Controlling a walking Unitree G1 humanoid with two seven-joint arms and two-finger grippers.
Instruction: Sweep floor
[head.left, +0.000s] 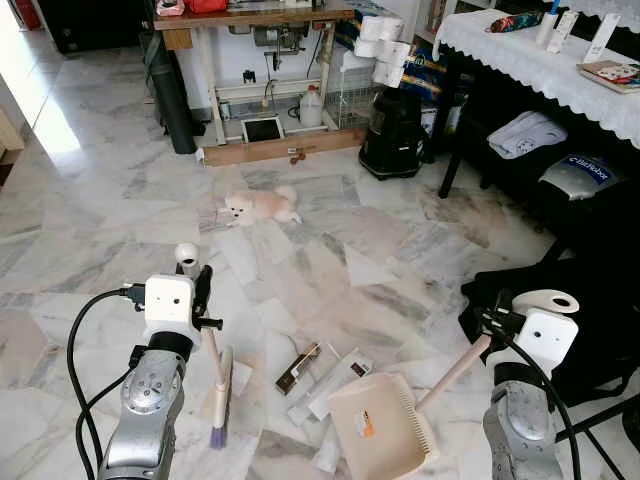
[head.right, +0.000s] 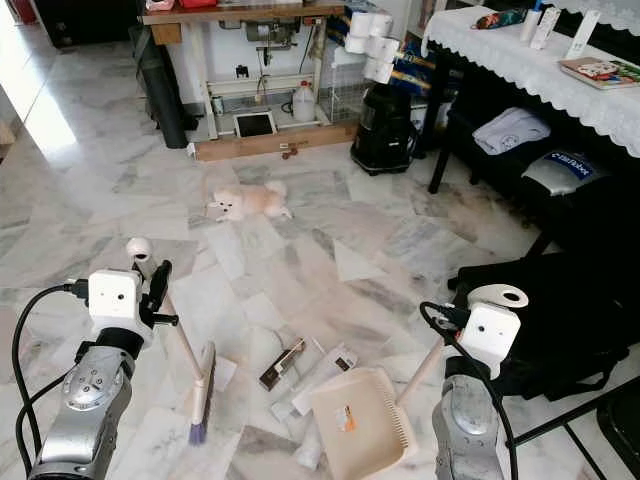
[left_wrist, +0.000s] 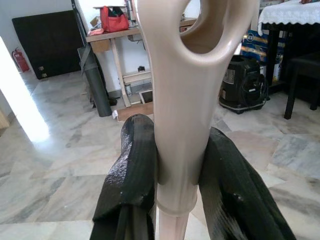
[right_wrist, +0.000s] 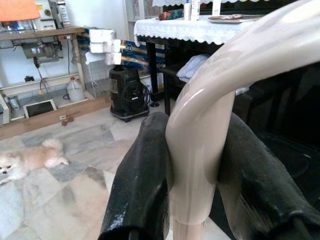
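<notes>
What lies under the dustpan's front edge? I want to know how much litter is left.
Flat white wrappers poke out from beneath the dustpan; whatever lies farther under it is hidden.

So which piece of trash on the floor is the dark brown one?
The dark brown wrapper, lying left of the white packets, nearest the broom. The other scraps are white or pale; this one alone is dark, with a light stripe.

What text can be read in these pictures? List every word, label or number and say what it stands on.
Nothing can be read with certainty.
Blue label on the grey bundle under the table: white lettering, too blurred to read.
Sticker on the dustpan: too small.
Wrappers on the floor: print too small.
Book on the white tablecloth: cover blurred.
</notes>
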